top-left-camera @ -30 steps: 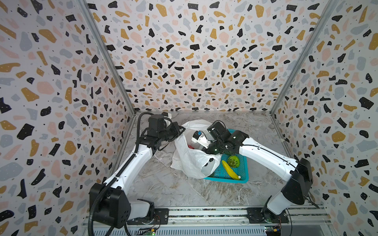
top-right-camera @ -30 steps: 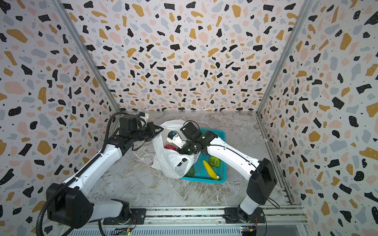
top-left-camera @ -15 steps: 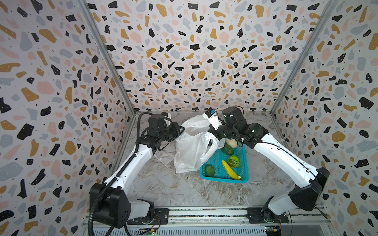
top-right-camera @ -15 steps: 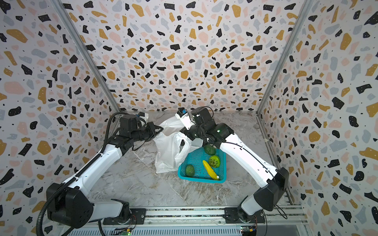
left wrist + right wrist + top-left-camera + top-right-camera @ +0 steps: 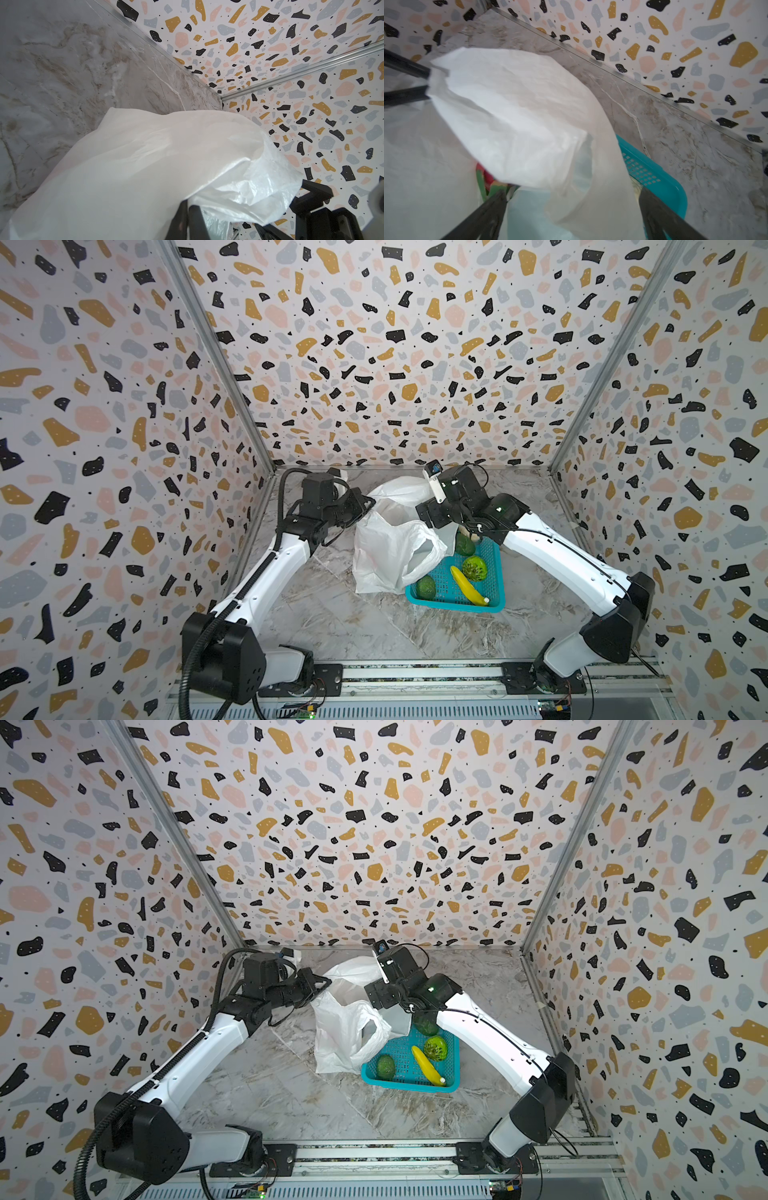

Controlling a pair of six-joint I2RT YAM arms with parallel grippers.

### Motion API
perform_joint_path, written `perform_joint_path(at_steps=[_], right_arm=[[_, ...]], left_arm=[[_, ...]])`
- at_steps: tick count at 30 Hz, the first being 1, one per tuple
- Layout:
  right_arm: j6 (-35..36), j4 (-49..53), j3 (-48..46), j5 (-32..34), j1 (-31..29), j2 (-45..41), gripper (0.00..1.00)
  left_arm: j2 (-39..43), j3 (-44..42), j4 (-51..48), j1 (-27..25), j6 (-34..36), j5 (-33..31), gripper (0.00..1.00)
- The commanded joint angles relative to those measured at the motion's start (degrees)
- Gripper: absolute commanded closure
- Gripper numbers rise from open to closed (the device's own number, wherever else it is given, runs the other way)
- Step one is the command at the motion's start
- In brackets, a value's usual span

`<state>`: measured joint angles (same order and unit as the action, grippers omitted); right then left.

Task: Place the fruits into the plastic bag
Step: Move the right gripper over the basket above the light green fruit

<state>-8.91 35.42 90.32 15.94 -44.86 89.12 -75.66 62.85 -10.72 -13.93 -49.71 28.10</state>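
Now right arm (image 5: 561, 556) back out of plastic bag (image 5: 390, 556), jaws wide.

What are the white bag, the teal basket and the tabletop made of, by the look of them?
The plastic bag looks like thin plastic film: white, half see-through, crinkled, with a soft sheen. The basket seems rigid moulded plastic, teal, smooth, its floor pierced with small square holes. The tabletop shows grey-brown marble veining; whether stone or a printed sheet, I cannot tell.
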Motion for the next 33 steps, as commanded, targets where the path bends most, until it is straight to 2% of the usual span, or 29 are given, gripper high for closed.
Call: perform_joint_path(at_steps=[1, 6, 9, 10, 13, 17, 21, 24, 28, 33], right_arm=[[-2.52, 0.51, -1.21, 4.84, 1.22, -2.14, 0.01], [0.53, -5.95, -8.40, -12.92, 3.89, -10.48, 0.01], [0.16, -8.00, -12.50, -21.35, 6.14, -15.76, 0.01], [-0.26, -8.34, -13.51, -22.32, 6.75, -17.30, 0.01], [-1.85, -9.15, -16.72, -23.28, 9.36, -22.19, 0.01], [-7.52, -9.12, -20.40, -19.15, 15.94, -27.16, 0.00], [-12.09, -6.08, -23.45, -18.42, 22.53, -26.67, 0.01], [-11.55, -1.37, -23.64, -18.56, 22.63, -21.89, 0.00], [-9.69, 3.01, -24.41, -20.70, 21.67, -14.78, 0.08], [-9.10, 3.05, -26.50, -18.08, 18.30, -10.14, 0.17]], left_arm=[[0.51, 0.61, 0.79, 0.15, 0.15, -0.14, 1.00], [0.34, 0.82, 0.26, 0.19, 0.67, -0.75, 1.00], [0.08, 0.98, -0.02, 0.16, 1.08, -0.88, 1.00], [0.06, 1.11, -0.19, 0.19, 1.28, -1.00, 1.00], [-0.19, 1.23, -0.44, 0.14, 1.38, -1.05, 1.00], [-0.52, 1.24, -0.54, 0.16, 1.55, -1.09, 1.00], [-0.76, 1.35, -0.69, 0.18, 1.73, -1.19, 1.00], [-0.76, 1.53, -0.92, 0.15, 1.98, -1.22, 1.00], [-0.71, 1.40, -1.21, 0.20, 2.34, -1.38, 1.00], [-0.50, 1.15, -1.24, 0.18, 2.34, -1.55, 1.00]])
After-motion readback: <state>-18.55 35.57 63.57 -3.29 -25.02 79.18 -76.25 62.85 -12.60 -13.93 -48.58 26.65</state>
